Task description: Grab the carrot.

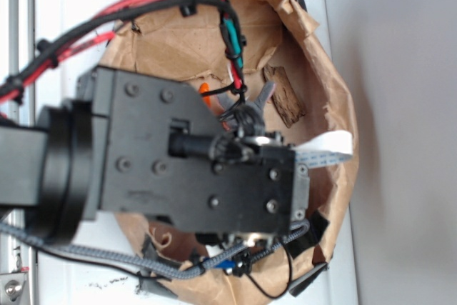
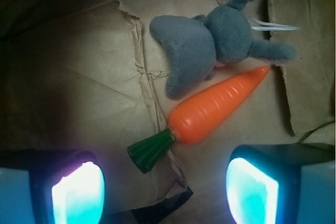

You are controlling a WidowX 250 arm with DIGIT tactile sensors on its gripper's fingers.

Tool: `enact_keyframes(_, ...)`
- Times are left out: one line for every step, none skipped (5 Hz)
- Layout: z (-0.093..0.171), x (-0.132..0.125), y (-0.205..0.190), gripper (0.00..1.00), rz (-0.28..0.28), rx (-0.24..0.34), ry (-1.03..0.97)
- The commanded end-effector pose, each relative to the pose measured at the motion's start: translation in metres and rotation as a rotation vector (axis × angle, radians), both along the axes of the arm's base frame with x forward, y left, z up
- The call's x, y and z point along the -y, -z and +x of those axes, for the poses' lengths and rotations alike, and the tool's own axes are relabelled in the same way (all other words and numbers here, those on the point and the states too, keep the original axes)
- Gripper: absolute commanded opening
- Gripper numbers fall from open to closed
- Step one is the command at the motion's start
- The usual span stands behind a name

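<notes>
Orange plastic, glossy and tapered: the carrot (image 2: 215,108) lies on crumpled brown paper (image 2: 79,87) in my wrist view, its dark green stem pointing down-left toward me and its tip running up-right. My gripper (image 2: 165,187) is spread wide, with one glowing pad (image 2: 77,192) low on the left and the other low on the right, and nothing is between them. The stem end sits roughly above the gap, but the fat body angles off toward the right pad, so the carrot is ahead of me and skewed across my opening, not yet inside it

What worries me is the grey plush bunny (image 2: 210,45) pressed right against the carrot's upper side. If I close where the two touch, I expect to pinch fur along with plastic, or to drag the bunny. The slick tapered shape could also squirt out if I grip near the thin tip, or on the diagonal. A raised paper crease (image 2: 149,98) running just beside the stem might snag a pad as I go down. From the exterior view my own arm (image 1: 178,155) hides nearly everything, so it cannot confirm my height above the paper
</notes>
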State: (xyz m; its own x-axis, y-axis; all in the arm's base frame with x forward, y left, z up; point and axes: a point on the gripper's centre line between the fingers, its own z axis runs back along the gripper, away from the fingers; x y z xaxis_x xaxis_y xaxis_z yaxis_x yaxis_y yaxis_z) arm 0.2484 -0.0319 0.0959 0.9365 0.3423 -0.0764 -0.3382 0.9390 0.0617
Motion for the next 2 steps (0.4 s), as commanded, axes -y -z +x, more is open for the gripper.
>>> enact_keyframes(0.004,-0.017,0.011,1.00,-0.005,0.087,-0.154)
enact_keyframes(0.001,-0.025,0.027,1.00,-0.036,0.098,-0.261)
